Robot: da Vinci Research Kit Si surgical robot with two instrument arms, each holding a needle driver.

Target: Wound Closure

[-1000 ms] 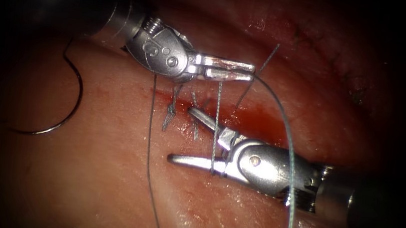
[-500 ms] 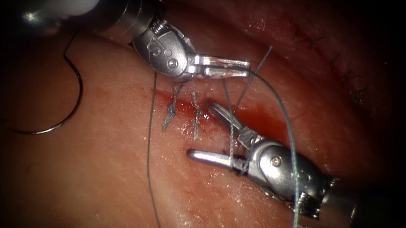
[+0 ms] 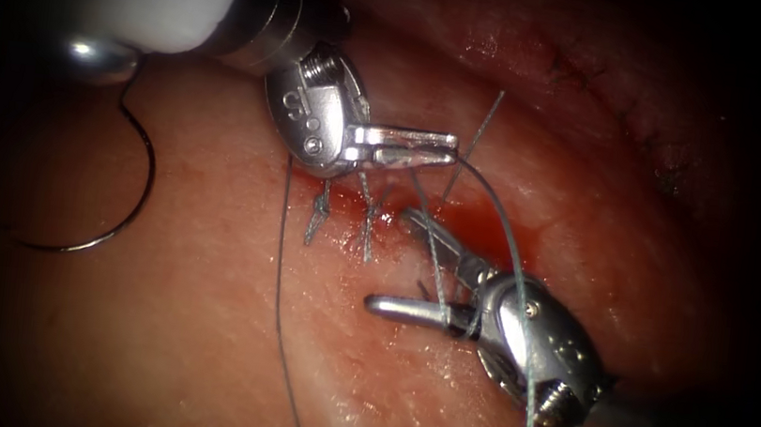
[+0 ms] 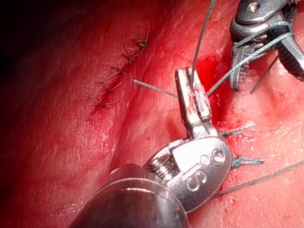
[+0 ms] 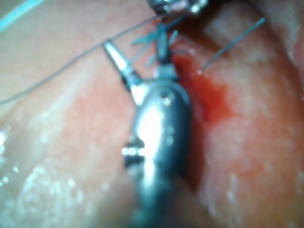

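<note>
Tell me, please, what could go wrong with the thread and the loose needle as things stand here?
1. The thread is looped around the open right gripper; it could snag on the joint or fray there.
2. The left gripper is shut on the thread close to the cut; a hard pull might tear the tissue.
3. The needle lies free on the tissue, left of the cut, held by neither tool; thread tension may drag it.
</note>
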